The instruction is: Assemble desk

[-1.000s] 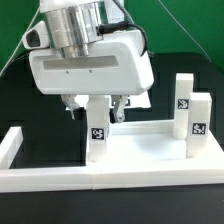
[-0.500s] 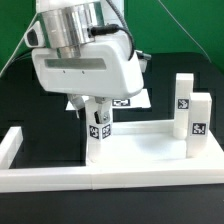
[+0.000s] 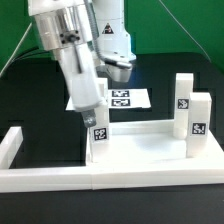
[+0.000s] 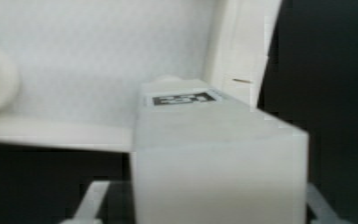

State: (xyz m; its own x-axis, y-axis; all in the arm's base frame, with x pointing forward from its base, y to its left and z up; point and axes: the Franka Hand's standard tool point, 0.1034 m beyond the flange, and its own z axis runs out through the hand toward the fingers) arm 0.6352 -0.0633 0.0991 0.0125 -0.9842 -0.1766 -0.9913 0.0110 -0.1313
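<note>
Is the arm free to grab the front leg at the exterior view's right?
Probably not yet: its end effector seems shut on another leg. Otherwise the front leg stands uncovered, open from above.

The arm's head, level and square to the camera a second ago, is now turned edge-on to it, its body slanting down to the leg (image 3: 98,135) standing at the near-left corner of the tabletop (image 3: 140,150). The gripper (image 3: 93,118), whose fingers stood apart on either side of that leg before, is now closed in on the leg's upper end. With the head turned, the marker board (image 3: 122,98) on the table behind, hidden earlier, is now exposed. The leg itself still stands upright as before.
</note>
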